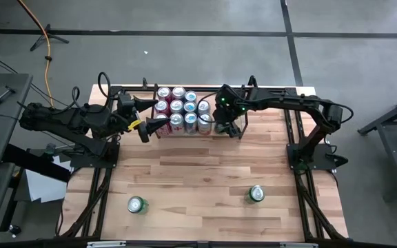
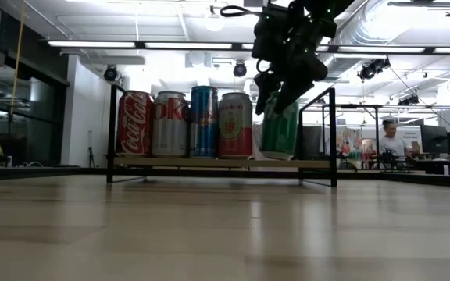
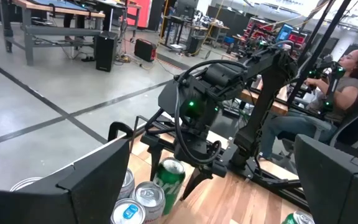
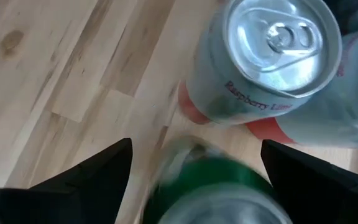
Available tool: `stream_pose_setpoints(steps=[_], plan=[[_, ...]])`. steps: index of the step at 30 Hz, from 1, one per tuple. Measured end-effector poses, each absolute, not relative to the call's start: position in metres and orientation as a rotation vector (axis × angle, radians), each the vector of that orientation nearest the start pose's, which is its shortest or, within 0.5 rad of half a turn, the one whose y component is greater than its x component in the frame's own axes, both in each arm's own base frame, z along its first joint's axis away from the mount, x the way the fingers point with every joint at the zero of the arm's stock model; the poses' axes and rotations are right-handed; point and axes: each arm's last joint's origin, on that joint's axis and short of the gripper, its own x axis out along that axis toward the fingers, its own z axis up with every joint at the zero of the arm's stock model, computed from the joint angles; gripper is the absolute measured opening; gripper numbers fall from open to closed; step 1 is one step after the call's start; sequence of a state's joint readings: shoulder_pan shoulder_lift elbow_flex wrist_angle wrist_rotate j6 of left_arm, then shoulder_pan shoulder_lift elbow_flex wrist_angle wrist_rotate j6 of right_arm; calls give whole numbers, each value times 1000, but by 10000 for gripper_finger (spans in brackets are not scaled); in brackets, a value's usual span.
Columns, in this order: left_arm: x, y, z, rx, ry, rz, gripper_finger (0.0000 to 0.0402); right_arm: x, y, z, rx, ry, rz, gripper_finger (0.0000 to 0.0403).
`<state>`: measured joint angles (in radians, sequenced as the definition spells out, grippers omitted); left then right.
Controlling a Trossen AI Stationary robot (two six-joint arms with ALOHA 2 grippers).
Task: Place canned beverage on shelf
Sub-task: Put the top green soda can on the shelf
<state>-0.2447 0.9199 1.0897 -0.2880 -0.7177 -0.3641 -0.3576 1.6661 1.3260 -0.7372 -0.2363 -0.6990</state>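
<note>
Right gripper [image 1: 234, 128] over right end of shelf [image 1: 242, 110], fingers apart astride green can; left gripper [image 1: 145, 118] spread wide, idle at shelf's left end.
Low: green can [image 2: 280, 129] upright on shelf base, beside raspberry can [image 2: 235, 125].
Right wrist: green can [image 4: 219, 190] between fingers, contact unclear.

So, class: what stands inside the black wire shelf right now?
The shelf holds upright cans in rows, with a green can at its right end under the right gripper. The gripper hides that can's top from above.
</note>
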Motion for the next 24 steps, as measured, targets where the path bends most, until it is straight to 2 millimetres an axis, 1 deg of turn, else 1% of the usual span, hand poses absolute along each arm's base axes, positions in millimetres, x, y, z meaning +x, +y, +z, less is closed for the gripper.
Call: stream_pose_setpoints(steps=[4, 14, 17, 19, 24], plan=[[180, -25, 403, -301, 19, 485, 365, 322, -113, 260, -294, 1013, 239, 344], [180, -25, 404, -292, 21, 485, 365, 327, -115, 282, -318, 969, 225, 346], [179, -25, 404, -293, 19, 484, 365, 327, -115, 297, -300, 963, 209, 346], [178, -25, 404, -294, 17, 484, 365, 327, -115, 310, -252, 970, 160, 346], [178, -25, 404, -298, 15, 484, 365, 321, -116, 346, -35, 984, -32, 346]])
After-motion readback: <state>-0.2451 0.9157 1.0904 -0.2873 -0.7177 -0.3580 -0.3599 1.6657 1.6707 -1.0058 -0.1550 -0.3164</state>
